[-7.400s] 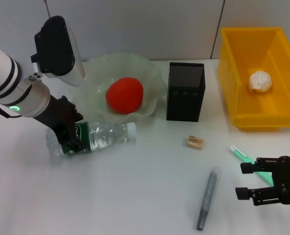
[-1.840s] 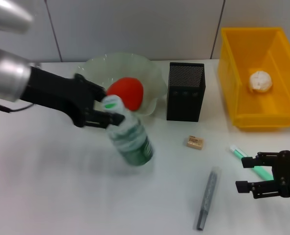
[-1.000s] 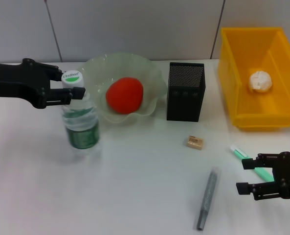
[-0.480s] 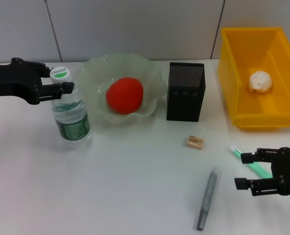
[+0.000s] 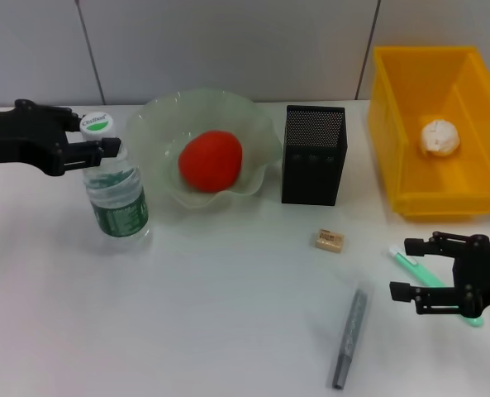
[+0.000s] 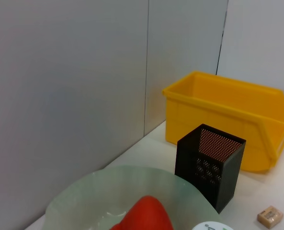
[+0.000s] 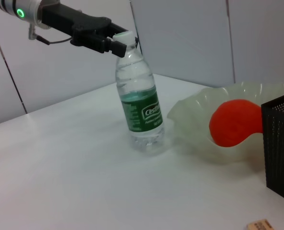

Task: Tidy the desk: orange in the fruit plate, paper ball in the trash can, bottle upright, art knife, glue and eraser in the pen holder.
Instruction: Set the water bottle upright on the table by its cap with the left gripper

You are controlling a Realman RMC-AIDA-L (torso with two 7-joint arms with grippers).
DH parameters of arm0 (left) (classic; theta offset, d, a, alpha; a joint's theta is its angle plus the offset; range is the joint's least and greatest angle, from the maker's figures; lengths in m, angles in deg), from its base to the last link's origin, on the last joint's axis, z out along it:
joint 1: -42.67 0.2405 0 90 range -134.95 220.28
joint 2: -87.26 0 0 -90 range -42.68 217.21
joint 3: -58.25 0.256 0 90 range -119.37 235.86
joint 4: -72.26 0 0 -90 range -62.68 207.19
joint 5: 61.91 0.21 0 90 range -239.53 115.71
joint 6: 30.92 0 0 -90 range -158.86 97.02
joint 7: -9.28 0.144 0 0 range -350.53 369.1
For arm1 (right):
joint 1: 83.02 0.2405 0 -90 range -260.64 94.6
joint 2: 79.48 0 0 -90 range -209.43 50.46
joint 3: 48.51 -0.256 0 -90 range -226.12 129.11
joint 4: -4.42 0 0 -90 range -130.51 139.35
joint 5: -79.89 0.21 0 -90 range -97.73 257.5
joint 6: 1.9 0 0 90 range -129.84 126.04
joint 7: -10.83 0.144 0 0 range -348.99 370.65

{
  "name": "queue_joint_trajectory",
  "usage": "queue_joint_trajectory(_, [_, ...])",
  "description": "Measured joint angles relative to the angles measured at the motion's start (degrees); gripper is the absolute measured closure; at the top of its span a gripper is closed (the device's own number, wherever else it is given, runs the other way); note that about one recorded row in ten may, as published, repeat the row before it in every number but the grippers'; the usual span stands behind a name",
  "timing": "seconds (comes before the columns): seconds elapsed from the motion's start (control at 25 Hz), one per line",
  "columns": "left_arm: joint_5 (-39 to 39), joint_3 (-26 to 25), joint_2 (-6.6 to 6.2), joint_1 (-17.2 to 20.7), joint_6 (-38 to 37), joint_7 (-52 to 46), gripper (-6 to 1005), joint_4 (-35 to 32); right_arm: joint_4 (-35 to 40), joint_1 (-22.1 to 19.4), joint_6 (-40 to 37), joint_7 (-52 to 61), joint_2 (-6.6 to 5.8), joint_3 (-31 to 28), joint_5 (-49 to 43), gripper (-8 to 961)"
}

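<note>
Since the earliest head picture, where it lay on its side in front of the plate, the water bottle [image 5: 115, 193] has been stood upright at the left of the frame, and the left hand [image 5: 86, 144] still has its fingers closed around the neck just under the white cap. The bottle stands just left of the fruit plate [image 5: 158, 116], near its rim but apart from it as far as the head view shows.

Three parts of the job look done: the orange [image 5: 211, 160] sits in the plate, the paper ball [image 5: 440, 137] lies in the yellow trash bin [image 5: 384, 107] at upper right, and the bottle is on its base, though not yet released. Three remain. The eraser [image 5: 330, 240] lies on the table [image 5: 228, 331] below the black mesh pen holder [image 5: 312, 155]; the grey art knife [image 5: 350, 336] lies lower, near the bottom edge; the green glue stick [image 5: 411, 261] lies at lower right.

The right hand [image 5: 426, 270] has shifted from lower down to sit over the glue stick, jaws open and straddling it, nothing gripped yet. It has probably begun on the glue.

For room, the middle and lower left of the table are bare, so the left arm can back off leftward freely once it lets go. The glue's path up to the holder passes the eraser and runs between holder and bin; that gap is narrow. The art knife lies close to the table's near edge.
</note>
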Motion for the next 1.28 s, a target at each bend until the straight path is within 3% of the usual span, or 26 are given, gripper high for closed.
queue_joint_trajectory(0.64, [0.0, 0.2, -0.31, -0.4, 3.8, 0.4, 547, 4.4, -0.3, -0.2, 0.2, -1.2, 0.21, -0.1, 1.2, 207])
queue_joint_trajectory(1.28, [0.0, -0.2, -0.18, -0.2, 4.0, 0.0, 546, 4.5, -0.4, -0.2, 0.2, -1.2, 0.21, -0.1, 1.2, 217])
